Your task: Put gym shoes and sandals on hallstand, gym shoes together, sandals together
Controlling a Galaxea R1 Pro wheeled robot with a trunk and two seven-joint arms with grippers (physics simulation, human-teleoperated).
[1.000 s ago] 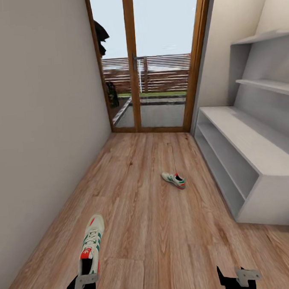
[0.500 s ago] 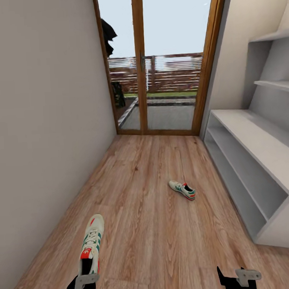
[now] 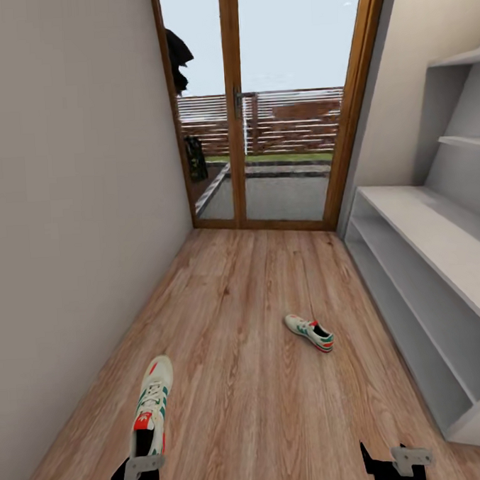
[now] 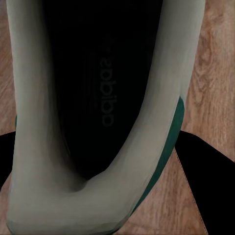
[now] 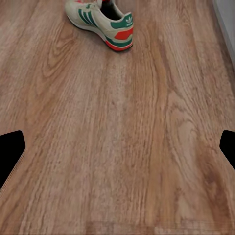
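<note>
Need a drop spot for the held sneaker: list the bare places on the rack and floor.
The hallstand bench top is bare along its visible length, as are the open shelves below it. On the corridor floor, the only obstacle is the second gym shoe, lying mid-floor apart from the rack. The left gripper holds the other gym shoe.

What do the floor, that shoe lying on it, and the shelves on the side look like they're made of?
The corridor floor: wood planks or laminate, judging by grain and seams, low sheen. The gym shoe: likely matte cream leather or suede with teal stripes and a red heel patch. The hallstand: smooth, painted-looking pale grey board, with no grain.
</note>
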